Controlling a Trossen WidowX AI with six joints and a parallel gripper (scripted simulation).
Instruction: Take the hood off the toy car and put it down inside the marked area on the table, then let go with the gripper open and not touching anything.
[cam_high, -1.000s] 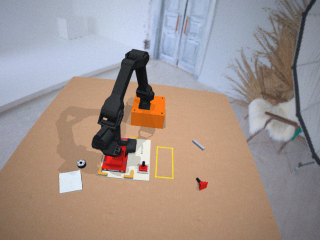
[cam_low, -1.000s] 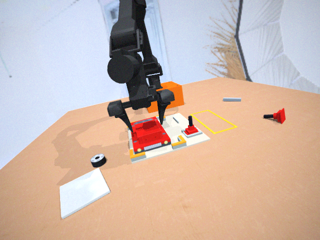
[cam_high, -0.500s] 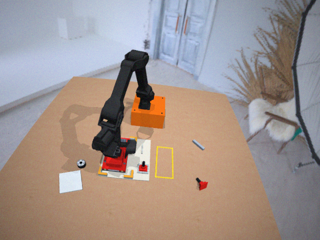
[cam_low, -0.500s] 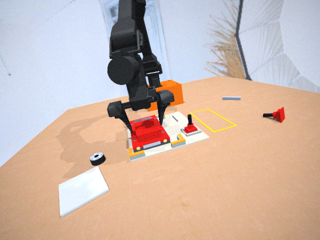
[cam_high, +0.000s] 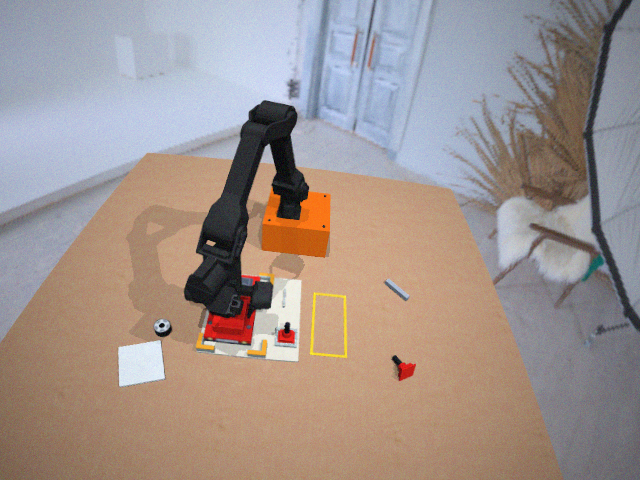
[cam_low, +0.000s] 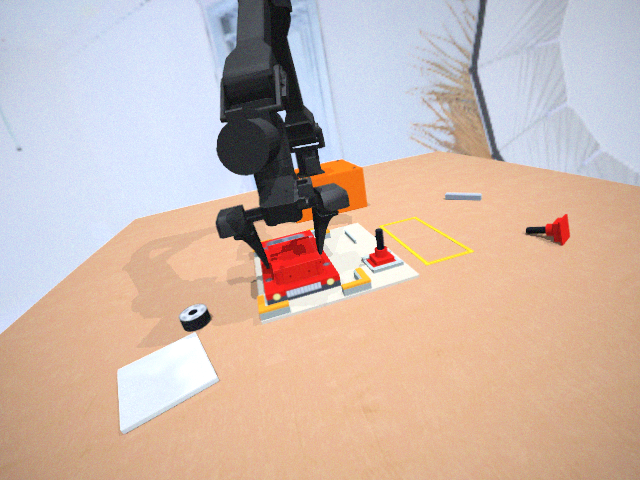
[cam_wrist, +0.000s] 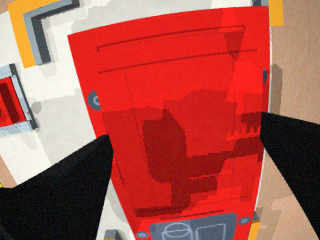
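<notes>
The end effector stands wide apart, grasping nothing, with one finger on each side of the car. In the wrist view both fingertips sit right at the car's red flanks, one at 9 o'clock and one at 3 o'clock, and whether they already touch the red surface cannot be told. The exterior view shows the tips down beside the car's body, the arm reaching almost straight down.

The hood is on the car, which sits on the plate between the orange corner brackets. So nothing of the task proper is done: the hood has not been lifted, carried or set down.

The yellow outline lies just beside the plate, at 3 o'clock from the car in the top view, with nothing inside it. Between car and outline a red peg stands on the plate, something the carry will likely have to pass over.

Left, as I judge it: squeeze onto the hood, pull it free, carry it to the outline on the worktop, lower it, spread the fingers and back off.
</notes>
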